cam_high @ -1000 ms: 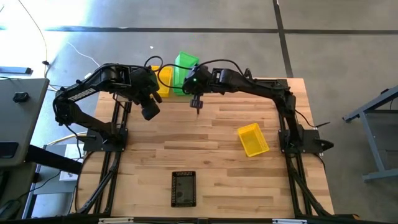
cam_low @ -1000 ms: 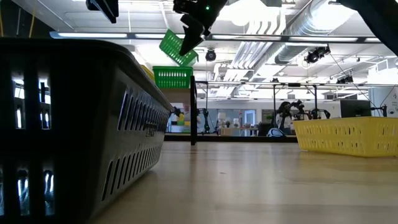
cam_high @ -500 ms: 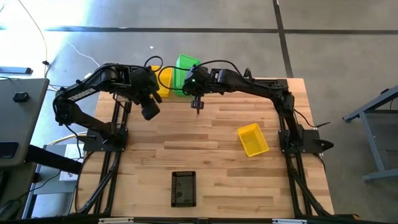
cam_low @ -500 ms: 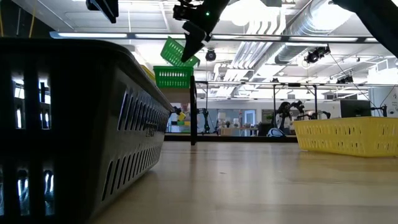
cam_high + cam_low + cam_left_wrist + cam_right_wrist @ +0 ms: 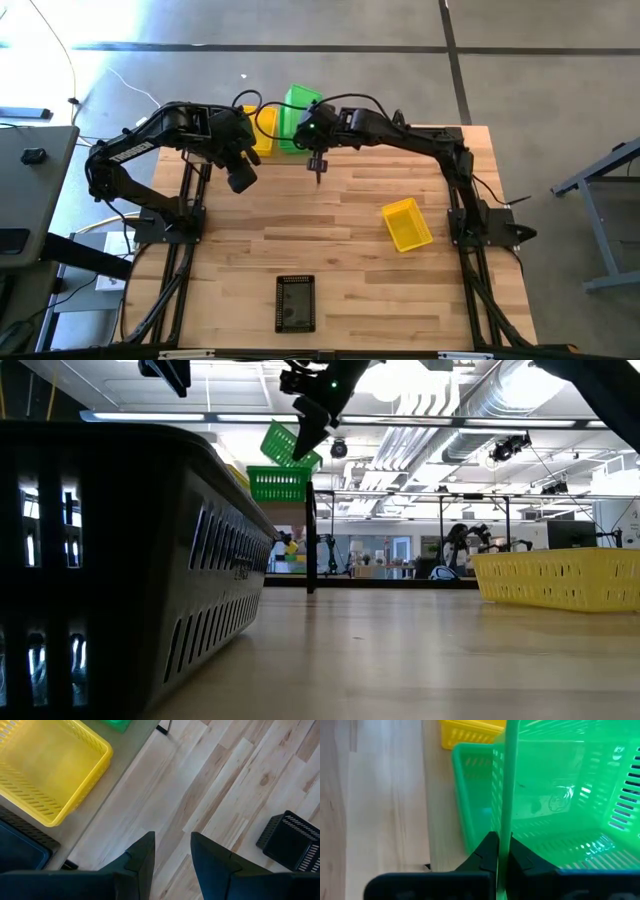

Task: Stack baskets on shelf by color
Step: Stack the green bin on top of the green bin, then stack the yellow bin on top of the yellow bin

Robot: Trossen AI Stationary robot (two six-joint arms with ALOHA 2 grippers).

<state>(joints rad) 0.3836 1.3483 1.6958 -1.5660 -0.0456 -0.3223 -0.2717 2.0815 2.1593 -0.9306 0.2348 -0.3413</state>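
Shelf [image 5: 262,150] rear: green basket [image 5: 560,795] rim pinched between right jaws.

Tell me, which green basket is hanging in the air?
The tilted green basket, pinched by its wall in the right pincer. The other green basket sits level on the shelf.

Bright ceiling glare; near black basket [image 5: 110,560] blurred
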